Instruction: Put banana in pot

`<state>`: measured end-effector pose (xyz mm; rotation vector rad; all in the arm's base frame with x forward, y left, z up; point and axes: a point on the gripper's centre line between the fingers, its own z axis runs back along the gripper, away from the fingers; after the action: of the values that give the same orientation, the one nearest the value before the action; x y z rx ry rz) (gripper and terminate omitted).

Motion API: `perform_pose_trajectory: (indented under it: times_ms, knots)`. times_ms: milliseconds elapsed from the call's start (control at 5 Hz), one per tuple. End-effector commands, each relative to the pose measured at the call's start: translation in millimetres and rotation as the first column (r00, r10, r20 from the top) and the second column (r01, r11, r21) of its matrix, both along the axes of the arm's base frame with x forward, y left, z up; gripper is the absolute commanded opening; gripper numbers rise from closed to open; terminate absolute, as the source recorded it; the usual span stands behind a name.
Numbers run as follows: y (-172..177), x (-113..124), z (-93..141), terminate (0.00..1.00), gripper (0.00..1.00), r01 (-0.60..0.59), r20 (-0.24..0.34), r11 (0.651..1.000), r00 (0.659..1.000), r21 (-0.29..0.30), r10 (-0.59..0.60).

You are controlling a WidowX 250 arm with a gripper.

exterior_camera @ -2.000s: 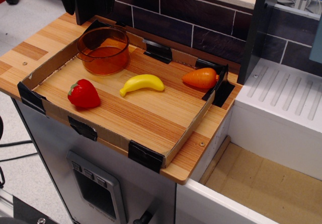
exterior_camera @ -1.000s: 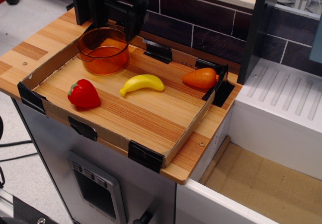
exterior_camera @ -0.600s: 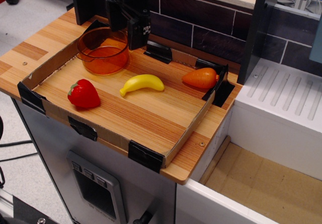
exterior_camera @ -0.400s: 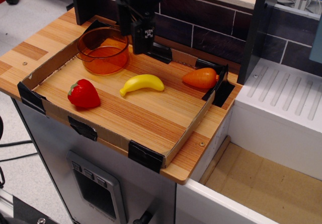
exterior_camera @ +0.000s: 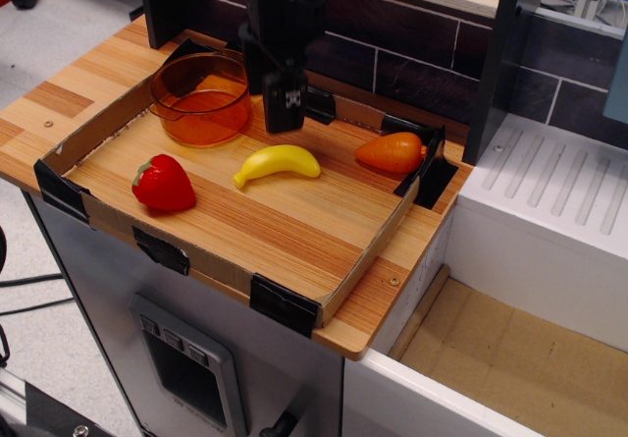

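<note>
The robot arm (exterior_camera: 280, 5) was black all over, a blocky column with flat faces and squared edges, its surface matt and dark enough that little detail showed. It narrowed into the gripper (exterior_camera: 284, 108), also black, ending in a flat rectangular finger (exterior_camera: 285, 103). A small white marking sat on the front of that finger, too small to read. Any cables or screws were too dark to tell.
</note>
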<state>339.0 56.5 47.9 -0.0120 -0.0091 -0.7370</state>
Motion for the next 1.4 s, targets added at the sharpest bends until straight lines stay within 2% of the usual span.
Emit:
perform_pose_trajectory:
  times_ms: [0, 200, 400, 600, 1000, 1200]
  knots:
    - [-2.1, -1.2, -14.5, 0.00, 1.00, 0.042, 0.048, 0.998, 0.998, 0.050, -0.045]
    - [-3.1, -3.1, -24.4, 0.00, 1.00, 0.055, 0.043, 0.995, 0.997, 0.078, -0.058]
    - [-4.3, -5.5, -30.0, 0.00, 1.00, 0.066, 0.046, 0.995, 0.997, 0.074, -0.070]
    - [-3.5, -6.7, -30.6, 0.00, 0.00, 0.059, 0.059, 0.996, 0.996, 0.073, -0.063]
    - [-2.8, -4.7, -18.0, 0.00, 0.00, 0.033, 0.079, 0.997, 0.996, 0.075, -0.039]
    - [-2.7, 0.7, 1.2, 0.00, 0.00, -0.045, 0.115, 0.998, 0.992, 0.038, 0.040]
